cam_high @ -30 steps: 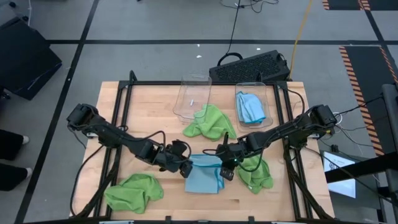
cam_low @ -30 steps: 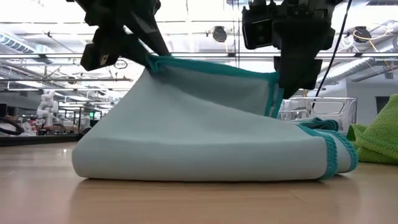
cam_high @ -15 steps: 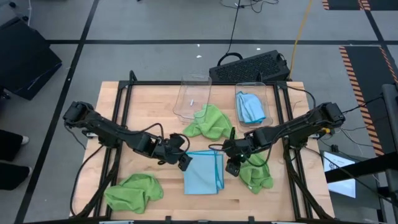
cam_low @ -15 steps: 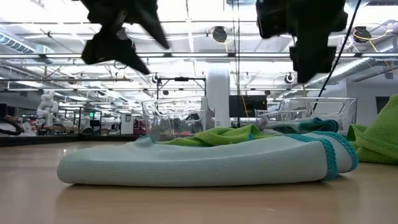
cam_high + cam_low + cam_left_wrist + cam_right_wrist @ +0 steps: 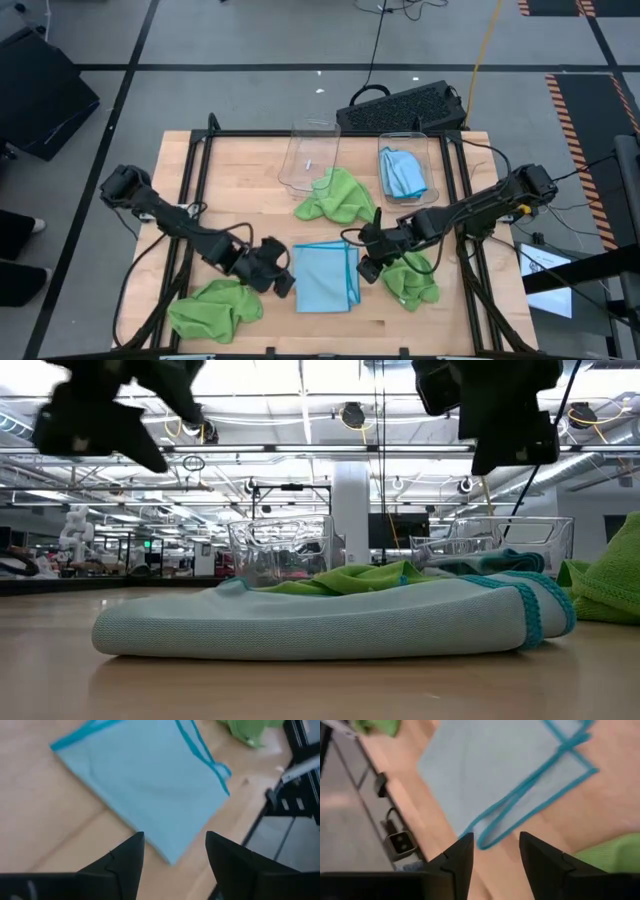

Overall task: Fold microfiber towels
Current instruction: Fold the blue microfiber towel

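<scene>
A light blue microfiber towel (image 5: 327, 277) with a teal hem lies folded flat on the wooden table, near the front edge; the low view shows it (image 5: 320, 625) as a low flat pad. My left gripper (image 5: 283, 283) hovers open just left of it, with the towel (image 5: 145, 785) ahead of its fingers. My right gripper (image 5: 366, 268) hovers open at the towel's right edge, above the doubled hem (image 5: 530, 795). Neither holds anything. Lime green towels lie crumpled at the near left (image 5: 215, 308), behind the blue one (image 5: 337, 196) and at the right (image 5: 412, 278).
Two clear plastic bins stand at the table's far side, one (image 5: 310, 155) empty, the other (image 5: 432, 170) with a blue towel (image 5: 402, 172) in it. A black keyboard-like object (image 5: 400, 105) lies behind them. Black frame rails (image 5: 190, 190) run along the table's sides.
Both grippers held the blue towel's edge lifted a second ago and have let go; the raised layer has fallen flat onto the lower one. My left gripper has drawn back toward the table's near left. My right gripper has risen a little.
</scene>
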